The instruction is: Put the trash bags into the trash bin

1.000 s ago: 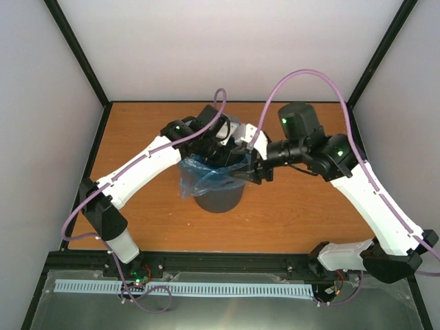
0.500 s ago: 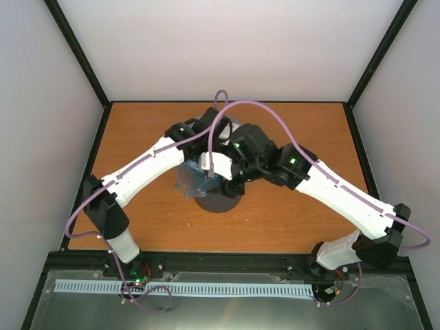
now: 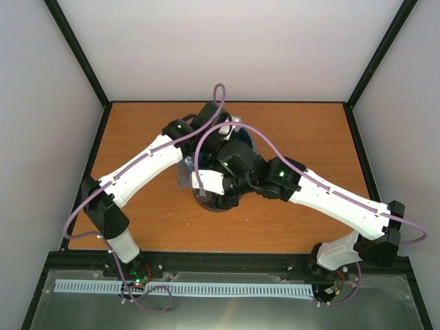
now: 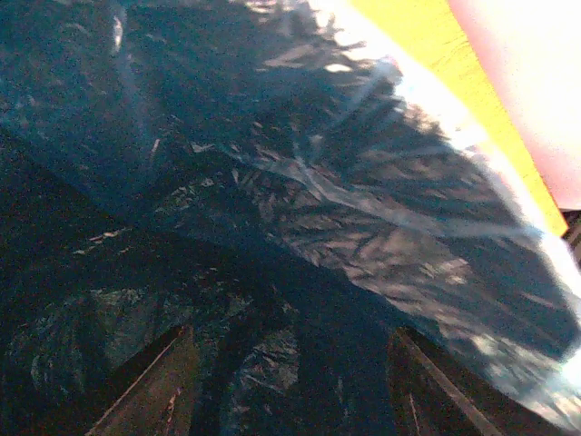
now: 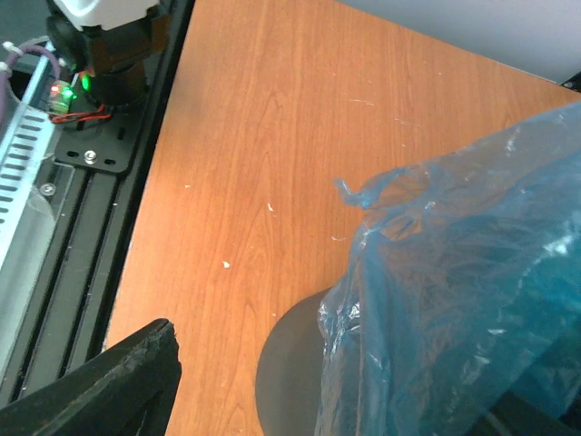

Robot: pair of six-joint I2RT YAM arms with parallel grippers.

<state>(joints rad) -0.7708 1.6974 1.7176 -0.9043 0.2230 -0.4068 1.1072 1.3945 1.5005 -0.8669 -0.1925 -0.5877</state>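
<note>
The trash bag (image 5: 472, 272) is draped on the trash bin (image 5: 286, 363), its thin light-blue film wrinkled and glossy. The right wrist view shows it hanging down the bin's outer wall, with a small twisted corner sticking up at the top of the film. Below that film a curved strip of the bin's dark grey wall shows where it meets the bench (image 5: 254, 163). From above, a fold of the bag shows on the bin's left side, and both arms meet over the bin and cover most of it.

The left hand (image 4: 290, 391) is at the bin's far side, pushed in close against the bag. Its two fingers (image 4: 154, 381) stand well apart, spread, at the bottom of its own camera's view. Crinkled blue film fills almost everything ahead of them and is dark in the lower half. I cannot tell whether the fingers touch the film or pinch any of it.

The right hand (image 5: 354, 381) reaches over the bin from the right. One finger (image 5: 118, 381) shows beside the bin, apart from it, with bare bench between the two. The other finger is almost wholly hidden behind the bag, so the hand reads as spread wide, with bag and bin wall lying between the fingers. It pinches nothing that can be seen.

Beyond the bin in that view are the metal rail (image 5: 54, 209) and an arm base (image 5: 100, 36) with a green light. A purple cable (image 3: 220, 93) loops above the bin's far side.
</note>
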